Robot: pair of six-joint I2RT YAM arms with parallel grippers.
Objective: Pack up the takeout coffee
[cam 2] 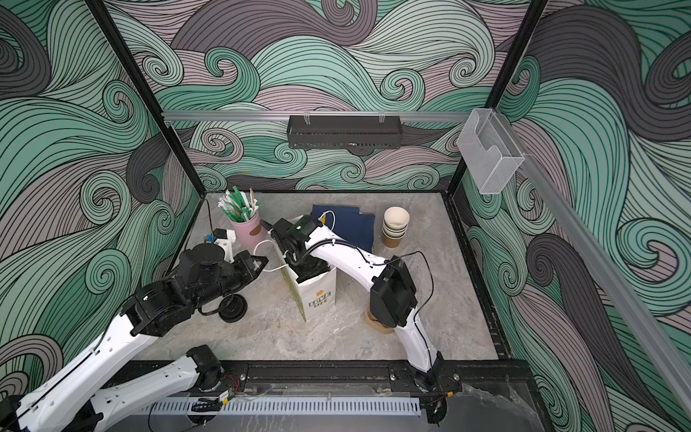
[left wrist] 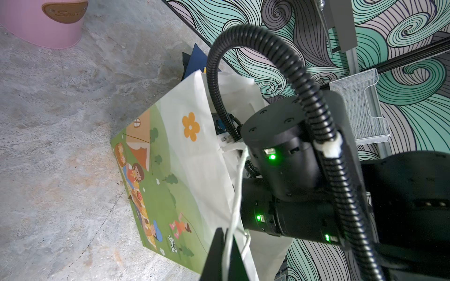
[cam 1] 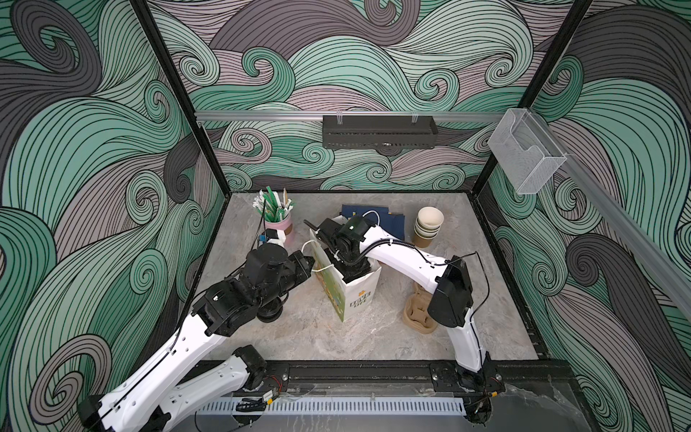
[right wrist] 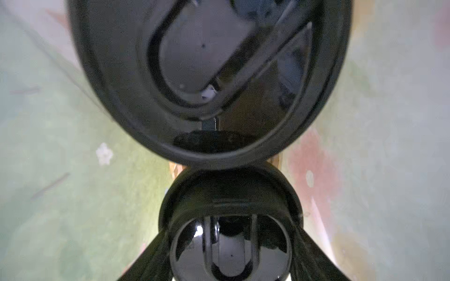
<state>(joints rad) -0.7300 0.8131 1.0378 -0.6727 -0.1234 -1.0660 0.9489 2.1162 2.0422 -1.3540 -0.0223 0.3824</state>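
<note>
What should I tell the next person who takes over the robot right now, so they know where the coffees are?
Left gripper: shut on the white cord handle of the paper bag, holding that side open.
Right gripper: down inside the bag, closed around one lidded cup.
The other lidded cup: in the bag, right next to it.
Done: both coffees are inside the bag.
Left: let go of the held cup (whether it sits on the bottom cannot be seen), lift the right arm out, then release the handle.
</note>
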